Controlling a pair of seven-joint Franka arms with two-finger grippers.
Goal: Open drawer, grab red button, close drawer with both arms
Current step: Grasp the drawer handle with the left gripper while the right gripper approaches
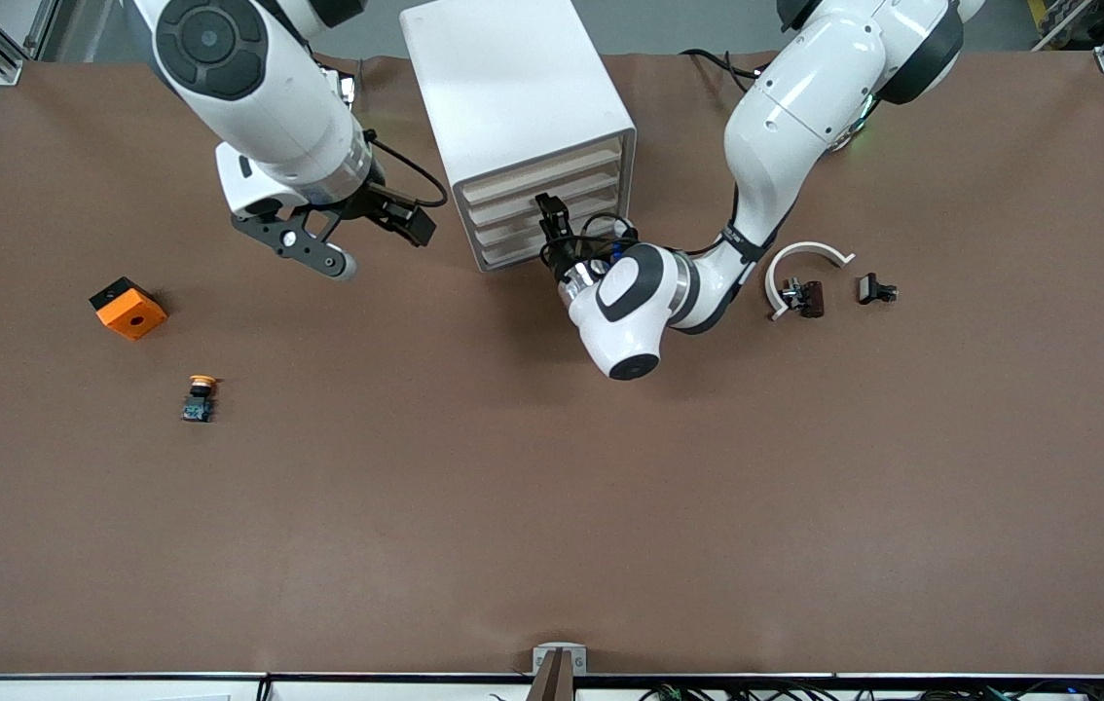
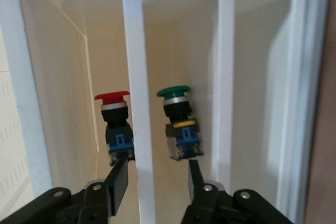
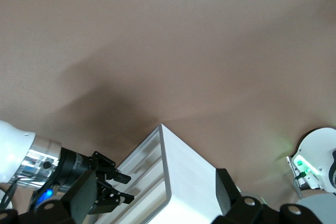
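Observation:
The white cabinet (image 1: 513,97) stands near the robots' bases, and its four cream drawer fronts (image 1: 542,209) look flush. My left gripper (image 1: 552,216) is at those fronts. In the left wrist view it (image 2: 156,182) is open, one finger on each side of a white drawer front edge (image 2: 137,93). The red-capped button (image 2: 114,121) lies in the drawer on one side of that edge. A green-capped button (image 2: 178,124) lies in the drawer on the other side. My right gripper (image 1: 318,255) is open and empty, in the air over bare table toward the right arm's end. Its wrist view shows the cabinet (image 3: 178,182) between its fingers (image 3: 227,195).
An orange cube with a hole (image 1: 128,309) and a yellow-orange capped button (image 1: 200,397) lie toward the right arm's end. A white curved piece (image 1: 805,255), a dark part (image 1: 805,297) and a small black part (image 1: 875,289) lie toward the left arm's end.

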